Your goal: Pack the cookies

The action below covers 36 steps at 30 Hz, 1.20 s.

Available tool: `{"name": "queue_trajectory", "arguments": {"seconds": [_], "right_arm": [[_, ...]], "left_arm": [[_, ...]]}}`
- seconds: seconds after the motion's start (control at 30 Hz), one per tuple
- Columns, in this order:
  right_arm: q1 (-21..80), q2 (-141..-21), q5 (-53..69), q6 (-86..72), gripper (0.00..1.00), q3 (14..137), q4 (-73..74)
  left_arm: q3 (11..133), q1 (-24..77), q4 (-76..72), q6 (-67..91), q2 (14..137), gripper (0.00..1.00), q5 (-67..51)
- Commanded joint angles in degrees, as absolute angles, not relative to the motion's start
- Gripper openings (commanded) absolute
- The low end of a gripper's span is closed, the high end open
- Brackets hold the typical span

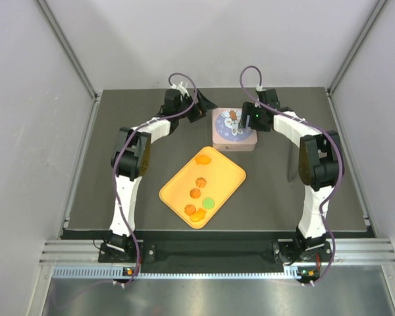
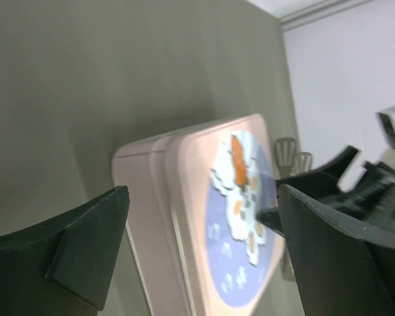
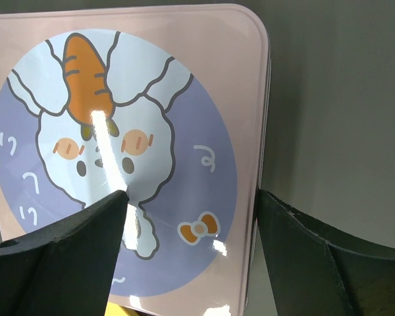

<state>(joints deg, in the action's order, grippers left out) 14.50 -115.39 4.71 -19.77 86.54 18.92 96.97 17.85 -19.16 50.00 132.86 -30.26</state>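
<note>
Several cookies lie on the orange tray (image 1: 232, 175) in the top view: orange ones (image 1: 202, 158) (image 1: 200, 182) (image 1: 189, 209) and a green one (image 1: 209, 203). The pink tin (image 1: 234, 130) stands behind the tray with its rabbit-print lid (image 3: 118, 151) on. My right gripper (image 1: 247, 121) (image 3: 191, 194) is open and hovers over the lid's right edge, one finger above the lid and one outside it. My left gripper (image 1: 203, 107) (image 2: 203, 197) is open and empty, just left of the tin (image 2: 158, 217), facing its side.
The tray's far corner shows as a yellow strip (image 3: 118, 307) at the bottom of the right wrist view. The right gripper's fingers (image 2: 329, 178) show beyond the tin in the left wrist view. Grey walls enclose the dark table (image 1: 118, 131).
</note>
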Motion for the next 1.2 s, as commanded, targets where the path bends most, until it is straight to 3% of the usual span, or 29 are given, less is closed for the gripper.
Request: {"name": "queue_trajectory", "arguments": {"seconds": [0.0,0.23,0.33,0.53,0.87,1.03,1.17], "right_arm": [[15.82,-118.74,4.31,-17.32,0.78,88.24,22.23],[16.08,-120.41,3.78,-16.70,0.78,89.47,23.47],[16.26,-120.32,3.52,-16.44,0.78,89.39,23.47],[16.61,-121.02,3.60,-16.00,0.78,90.70,24.43],[18.01,-122.25,4.48,-15.12,0.78,93.07,26.28],[18.63,-122.08,4.66,-14.33,0.78,93.78,27.07],[18.63,-122.60,4.22,-14.32,0.78,94.48,27.77]], "left_arm": [[101.24,18.19,-15.39,47.64,136.84,0.99,-28.31],[101.43,18.98,-15.64,47.72,139.57,0.99,-23.92],[99.76,19.07,-15.73,49.57,139.22,0.94,-19.97],[99.14,19.95,-11.08,49.92,139.31,0.70,-14.77],[100.28,20.92,-4.49,50.10,141.06,0.45,-10.81],[100.02,21.36,-2.20,49.75,142.03,0.24,-9.67],[98.79,21.71,-1.67,49.31,141.42,0.19,-9.23]]}}
